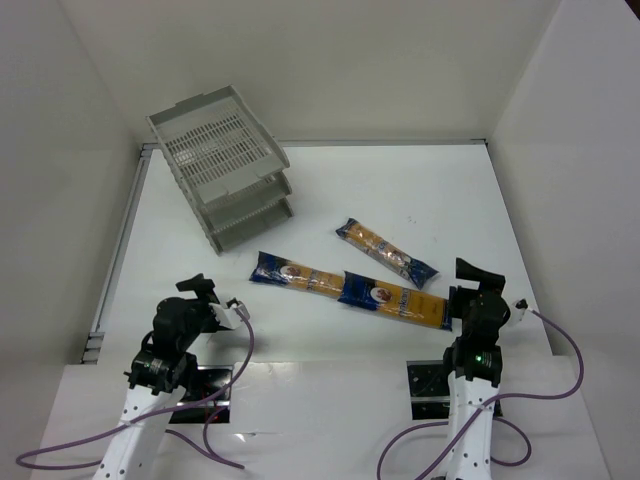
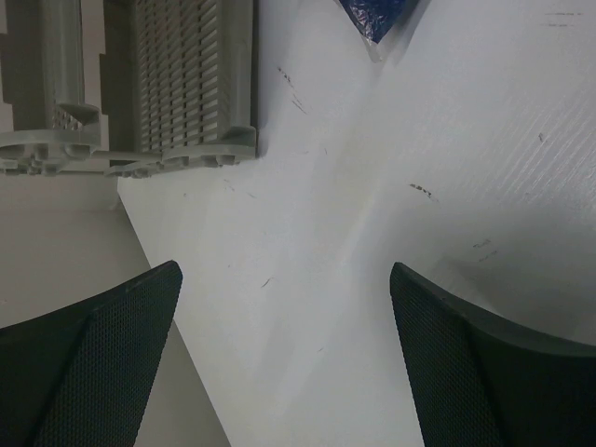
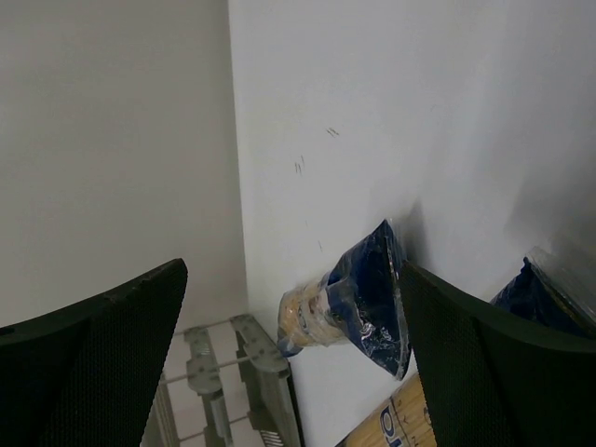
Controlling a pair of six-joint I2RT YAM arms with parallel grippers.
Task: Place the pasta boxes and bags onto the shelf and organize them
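Three long pasta packets with dark blue ends lie on the white table: one at the middle left (image 1: 295,273), one nearest the right arm (image 1: 395,300), one farther back (image 1: 385,250). The grey three-tier shelf (image 1: 222,165) stands at the back left, all tiers showing no packets. My left gripper (image 1: 203,288) is open over bare table, with the shelf's front (image 2: 186,84) ahead and a blue packet tip (image 2: 372,14) at the top edge. My right gripper (image 1: 478,272) is open beside the near packet; a blue packet end (image 3: 363,298) shows between its fingers, untouched.
White walls enclose the table on the left, back and right. A metal rail (image 1: 118,250) runs along the table's left edge. Purple cables (image 1: 230,400) trail from both arms at the near edge. The shelf's corner (image 3: 242,372) shows low in the right wrist view.
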